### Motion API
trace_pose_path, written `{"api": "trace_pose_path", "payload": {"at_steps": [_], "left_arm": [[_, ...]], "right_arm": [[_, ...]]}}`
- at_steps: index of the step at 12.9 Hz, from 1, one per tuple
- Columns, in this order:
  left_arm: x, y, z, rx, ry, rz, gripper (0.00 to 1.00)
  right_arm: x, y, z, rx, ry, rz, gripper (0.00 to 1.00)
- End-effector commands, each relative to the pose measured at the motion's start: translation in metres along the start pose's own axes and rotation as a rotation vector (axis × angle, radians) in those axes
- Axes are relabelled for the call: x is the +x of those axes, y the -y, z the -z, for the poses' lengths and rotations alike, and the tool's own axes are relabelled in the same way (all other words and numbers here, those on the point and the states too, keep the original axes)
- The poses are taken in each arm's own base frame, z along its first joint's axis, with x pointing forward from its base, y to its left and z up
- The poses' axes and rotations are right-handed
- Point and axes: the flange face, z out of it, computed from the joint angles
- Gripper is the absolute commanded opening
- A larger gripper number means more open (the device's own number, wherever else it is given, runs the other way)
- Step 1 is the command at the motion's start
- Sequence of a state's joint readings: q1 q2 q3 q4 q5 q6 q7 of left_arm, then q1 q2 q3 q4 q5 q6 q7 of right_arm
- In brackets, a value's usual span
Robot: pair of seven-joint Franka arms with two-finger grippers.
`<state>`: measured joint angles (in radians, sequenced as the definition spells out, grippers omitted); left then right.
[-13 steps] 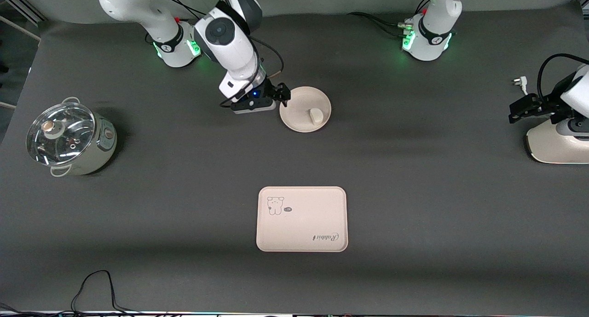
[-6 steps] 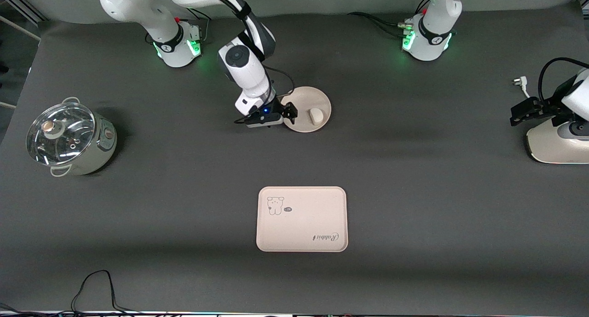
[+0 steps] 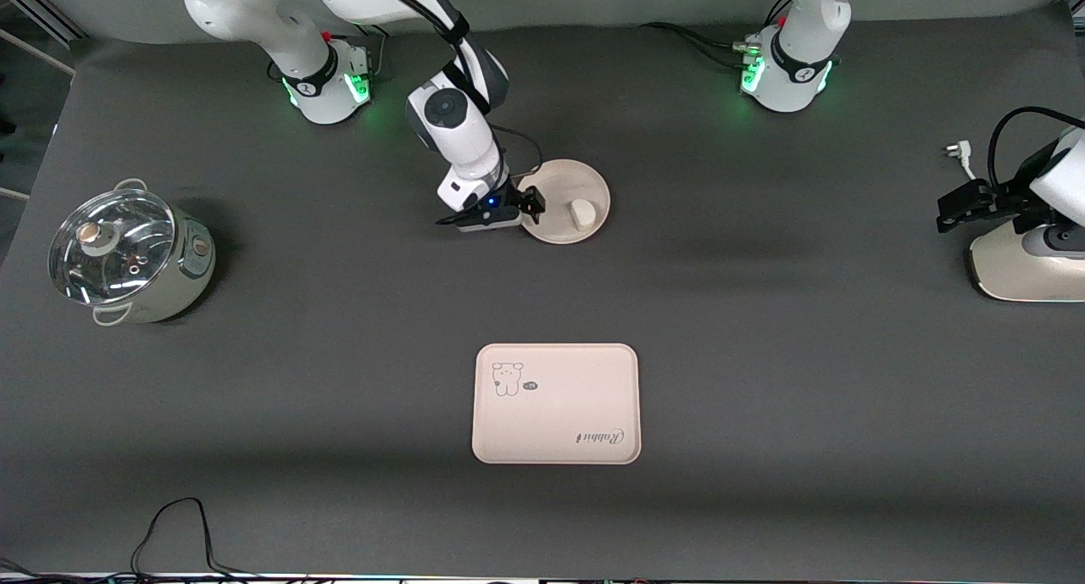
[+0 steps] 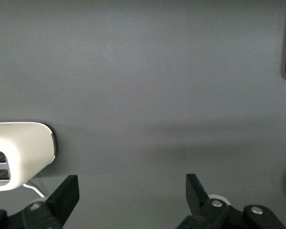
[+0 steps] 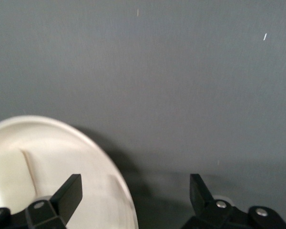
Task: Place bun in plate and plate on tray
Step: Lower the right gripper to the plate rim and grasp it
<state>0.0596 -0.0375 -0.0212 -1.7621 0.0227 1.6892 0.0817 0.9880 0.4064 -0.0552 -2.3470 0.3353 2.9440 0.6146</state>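
Observation:
The round cream plate [image 3: 576, 181] lies on the dark mat midway between the two arm bases, with the small off-white bun [image 3: 581, 214] on it, toward the side nearer the camera. My right gripper [image 3: 533, 204] is low at the plate's rim on the right arm's side and stands open. In the right wrist view the right gripper [image 5: 136, 195] straddles the rim of the plate [image 5: 71, 152], one finger over the plate and one over the mat, with the bun [image 5: 7, 183] at the edge. The cream-pink tray [image 3: 555, 403] lies nearer the camera, with nothing on it. My left gripper [image 3: 948, 209] hangs open and waits at the left arm's end.
A cream-white pot with a glass lid [image 3: 127, 258] stands at the right arm's end. A white appliance [image 3: 1021, 270] sits under the left gripper, also the appliance [image 4: 19, 152] in the left wrist view, with a loose plug [image 3: 956, 153] beside it. A black cable [image 3: 178, 525] lies near the front edge.
The right arm has come down and carried its open gripper to the plate's rim on the right arm's side. Plate, bun and tray have not moved. The left arm has barely shifted.

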Motion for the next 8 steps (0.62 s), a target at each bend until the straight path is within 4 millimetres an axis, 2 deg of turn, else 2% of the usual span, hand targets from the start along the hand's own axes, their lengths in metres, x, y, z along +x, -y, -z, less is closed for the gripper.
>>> {"api": "trace_pose_path", "payload": {"at_steps": [1,4,5,6,7,8], "left_arm": [[0.001,-0.005,0.002,0.001,-0.014,-0.018,1.00],[0.003,-0.006,0.003,0.002,-0.017,-0.020,1.00],[0.003,-0.006,0.003,0.002,-0.019,-0.020,1.00],[0.003,-0.006,0.004,0.002,-0.020,-0.021,1.00],[0.003,-0.005,0.003,0.002,-0.017,-0.021,1.00],[0.003,-0.003,0.003,0.001,-0.015,-0.017,1.00]], "right_arm": [[-0.017,0.002,0.006,0.020,0.015,0.003,1.00],[-0.022,0.009,0.014,0.040,0.031,-0.019,1.00],[-0.023,0.009,0.017,0.031,0.055,-0.018,0.95],[-0.022,0.009,0.019,0.030,0.060,-0.020,0.78],[-0.023,0.008,0.018,0.026,0.062,-0.019,0.65],[-0.023,0.007,0.016,0.024,0.063,0.000,0.62]]}}
